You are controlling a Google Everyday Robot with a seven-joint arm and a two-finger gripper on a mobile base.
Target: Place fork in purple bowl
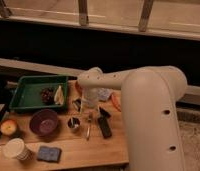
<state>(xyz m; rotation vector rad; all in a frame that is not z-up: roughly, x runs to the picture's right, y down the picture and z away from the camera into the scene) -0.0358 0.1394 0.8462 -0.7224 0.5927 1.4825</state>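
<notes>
The slim silver fork (88,128) lies on the wooden table, pointing front to back, between the small metal cup (73,123) and a flat black bar (105,128). The dark purple bowl (43,121) stands to the left of the cup and looks empty. My gripper (88,106) hangs from the white arm's wrist just behind the fork, above the table. The arm reaches in from the right and hides the table's right part.
A green tray (23,98) with food stands at the back left. An apple (8,127), a white cup (15,148) and a blue sponge (48,153) lie at the front left. A black-handled utensil (103,113) and an orange item (115,102) lie beside the gripper.
</notes>
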